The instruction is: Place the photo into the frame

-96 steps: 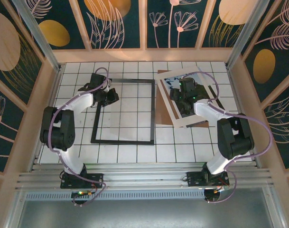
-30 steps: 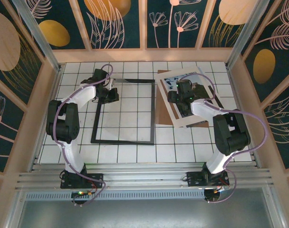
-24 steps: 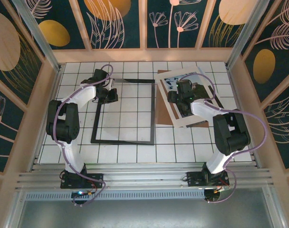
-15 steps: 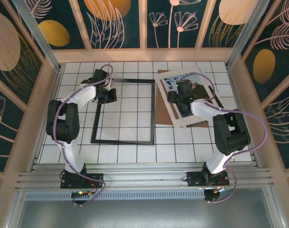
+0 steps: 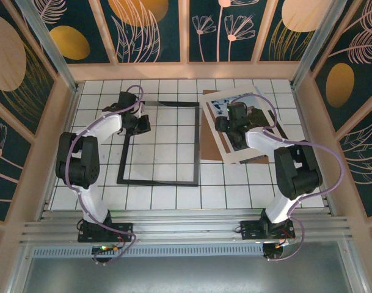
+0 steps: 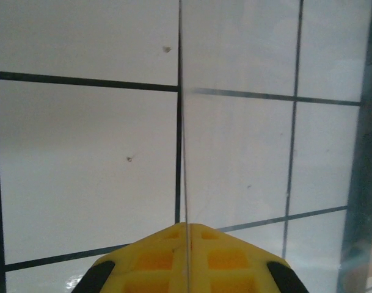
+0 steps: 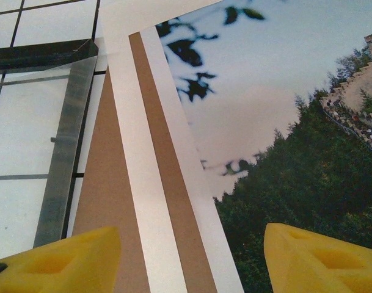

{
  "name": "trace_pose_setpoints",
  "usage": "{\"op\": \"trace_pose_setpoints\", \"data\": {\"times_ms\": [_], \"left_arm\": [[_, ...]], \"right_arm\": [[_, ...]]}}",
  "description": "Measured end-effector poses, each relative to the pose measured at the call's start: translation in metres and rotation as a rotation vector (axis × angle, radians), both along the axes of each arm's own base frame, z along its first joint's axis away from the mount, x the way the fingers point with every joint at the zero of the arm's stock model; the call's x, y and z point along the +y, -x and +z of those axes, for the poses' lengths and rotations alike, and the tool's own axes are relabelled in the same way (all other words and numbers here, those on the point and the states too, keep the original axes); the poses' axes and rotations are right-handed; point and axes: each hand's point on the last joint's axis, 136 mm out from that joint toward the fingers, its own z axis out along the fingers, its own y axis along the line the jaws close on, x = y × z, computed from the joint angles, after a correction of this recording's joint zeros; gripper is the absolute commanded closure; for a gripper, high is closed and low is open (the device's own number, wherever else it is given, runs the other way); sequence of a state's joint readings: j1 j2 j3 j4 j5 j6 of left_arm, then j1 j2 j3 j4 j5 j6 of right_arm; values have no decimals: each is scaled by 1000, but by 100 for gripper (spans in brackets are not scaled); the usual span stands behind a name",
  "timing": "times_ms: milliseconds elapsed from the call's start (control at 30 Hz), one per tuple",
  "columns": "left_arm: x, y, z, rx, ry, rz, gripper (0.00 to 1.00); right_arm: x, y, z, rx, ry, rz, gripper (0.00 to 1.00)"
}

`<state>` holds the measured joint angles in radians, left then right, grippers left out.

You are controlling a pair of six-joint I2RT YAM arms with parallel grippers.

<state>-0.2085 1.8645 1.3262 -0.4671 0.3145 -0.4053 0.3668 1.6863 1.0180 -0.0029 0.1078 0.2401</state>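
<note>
Photo (image 7: 283, 152) is lying face up directly under the right fingers (image 7: 320, 256). It is showing pale blue sky, dark leaf sprigs at the top, green wooded hills, and a stone wall climbing at the far right edge. A white border is running along its left side, then a brown strip, then another white strip. Cannot tell whether that outer white belongs to the print. Brown board (image 7: 103, 201) is lying beneath, sticking out ahead of the fingertip nearer the frame.

Right fingers are standing spread apart with nothing gripped between them. One tip is hanging over the board, the other over the green hills. Cannot tell whether they are touching the paper.

Frame (image 5: 158, 182), a thin black rectangle, is lying flat on the table (image 5: 173, 198) just left of the right fingers. Its right rail is sitting just beside the board's edge. White tiles are showing through its opening.

Left fingers (image 6: 149, 259) are pressing tight together near the frame's far-left corner. A thin clear pane (image 6: 186, 152) is running edge-on straight out from between them. Tile lines to the right of that edge are looking paler and slightly shifted.
</note>
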Motion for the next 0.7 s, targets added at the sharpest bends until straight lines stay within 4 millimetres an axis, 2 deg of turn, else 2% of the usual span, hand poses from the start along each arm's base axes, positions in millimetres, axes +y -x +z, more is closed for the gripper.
{"op": "trace_pose_setpoints", "data": {"times_ms": [267, 567, 700], "left_arm": [[-6, -1, 7, -13, 41, 1, 100], [-26, 0, 41, -75, 180, -48, 100], [-30, 0, 43, -85, 204, -62, 100]], "right_arm": [[0, 2, -3, 6, 0, 2, 36], [0, 2, -5, 8, 0, 2, 36], [0, 2, -5, 8, 0, 2, 36]]}}
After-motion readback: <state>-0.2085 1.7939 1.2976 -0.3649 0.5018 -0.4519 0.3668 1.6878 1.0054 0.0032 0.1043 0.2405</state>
